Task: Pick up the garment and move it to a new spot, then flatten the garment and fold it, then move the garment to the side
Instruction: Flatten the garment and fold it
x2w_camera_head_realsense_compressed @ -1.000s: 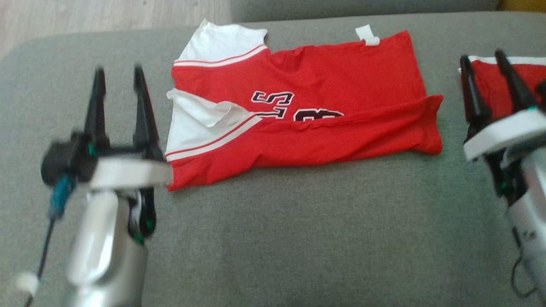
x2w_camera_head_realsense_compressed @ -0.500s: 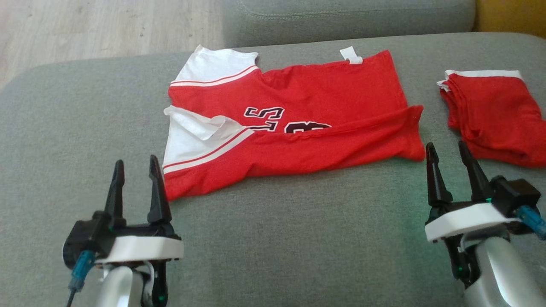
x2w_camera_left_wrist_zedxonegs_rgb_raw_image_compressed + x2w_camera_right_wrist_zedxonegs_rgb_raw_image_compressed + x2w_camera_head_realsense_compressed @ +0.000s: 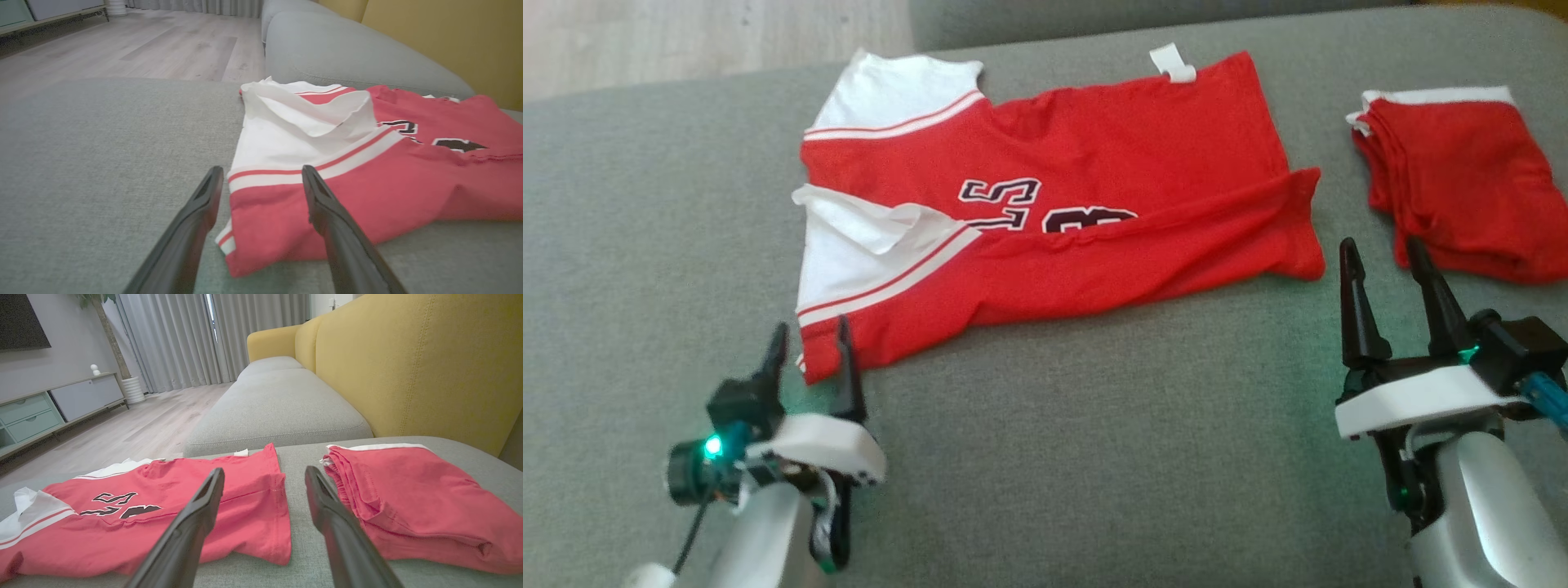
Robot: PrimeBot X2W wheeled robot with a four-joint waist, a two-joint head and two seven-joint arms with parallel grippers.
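Black fingers of my left gripper (image 3: 811, 328) stand apart, now straddling the near-left corner of the red-and-white numbered jersey (image 3: 1094, 155); earlier they stopped short. My right gripper (image 3: 1380, 245), also spread, holds nothing. The jersey lies on the grey fabric cushion (image 3: 1094, 457), long axis left-right, white sleeves leftward.

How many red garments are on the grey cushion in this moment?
2. The numbered jersey lies spread mid-cushion; a smaller folded red garment lies apart to its right. Its layers might hide another piece.
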